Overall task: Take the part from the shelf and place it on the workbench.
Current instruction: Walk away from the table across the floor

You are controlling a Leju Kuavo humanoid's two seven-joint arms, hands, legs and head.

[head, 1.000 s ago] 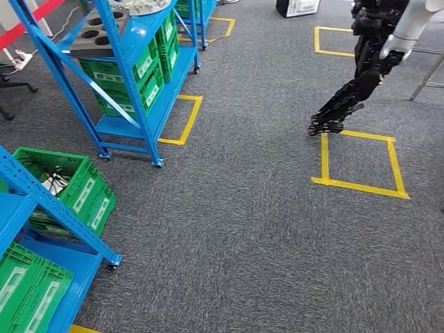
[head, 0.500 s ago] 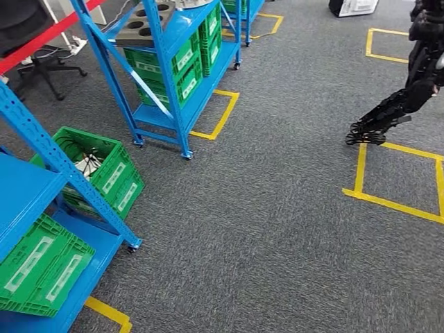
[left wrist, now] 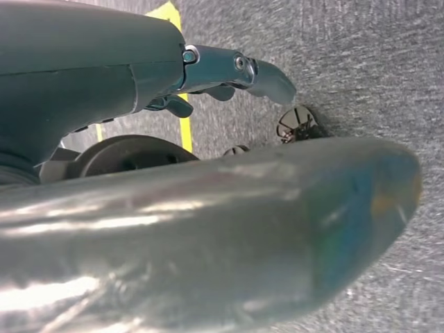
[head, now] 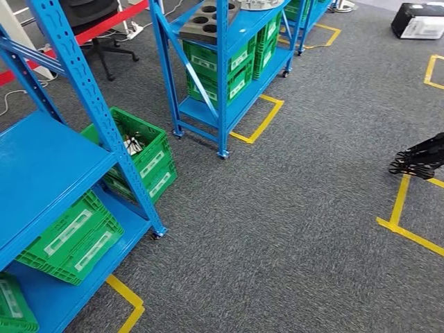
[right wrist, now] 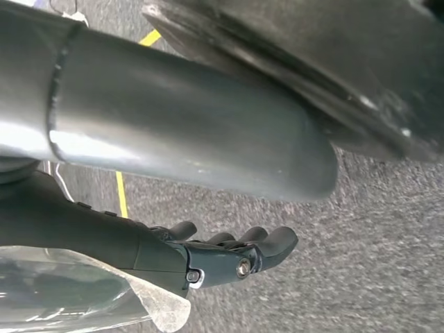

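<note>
Both hands empty, fingers extended, over grey carpet.
Left hand (left wrist: 230,73) and right hand (right wrist: 230,253) hold nothing. The grey metal block part with round holes (head: 208,19) rests atop the blue steel shelf (head: 223,76), above its green plastic crates (head: 230,66).

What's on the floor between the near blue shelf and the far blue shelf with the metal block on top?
In the head view, a green crate sits on the grey carpet between the near shelf and the far shelf, holding some small parts.

Rough grey carpet (head: 293,229), glossy blue metal shelf (head: 47,159), green plastic crates (head: 73,239).
</note>
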